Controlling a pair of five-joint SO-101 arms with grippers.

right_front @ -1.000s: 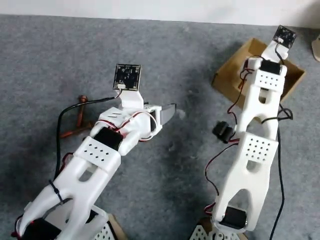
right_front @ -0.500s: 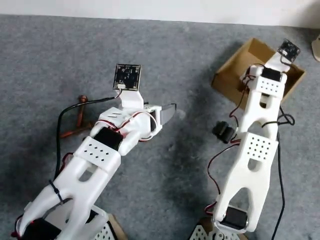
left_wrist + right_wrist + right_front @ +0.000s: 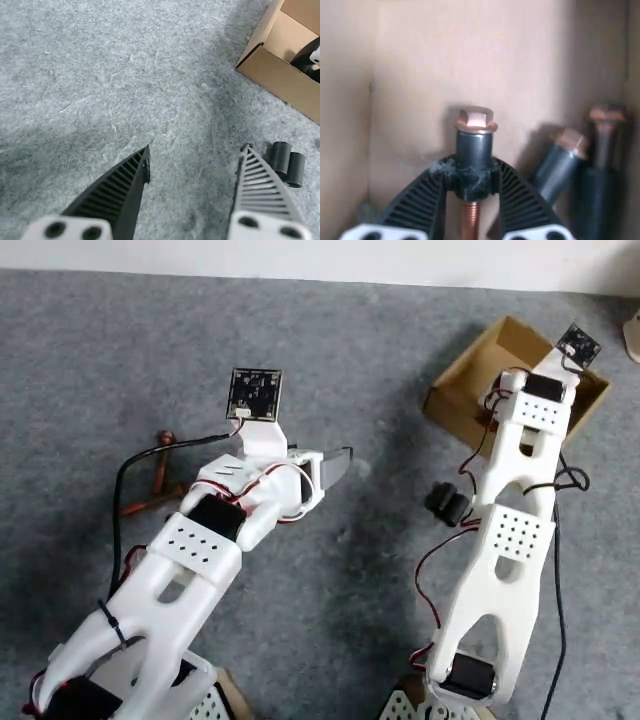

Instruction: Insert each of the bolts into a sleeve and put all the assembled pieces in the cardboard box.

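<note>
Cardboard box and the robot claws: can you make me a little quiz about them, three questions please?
1. True or false: the left claw is open and holds nothing.
2. What does the right claw grip? A) a bare bolt B) a sleeve with a bolt through it C) an empty sleeve
3. How many loose black sleeves lie outside the cardboard box?
Key: 1 true; 2 B; 3 two.
</note>
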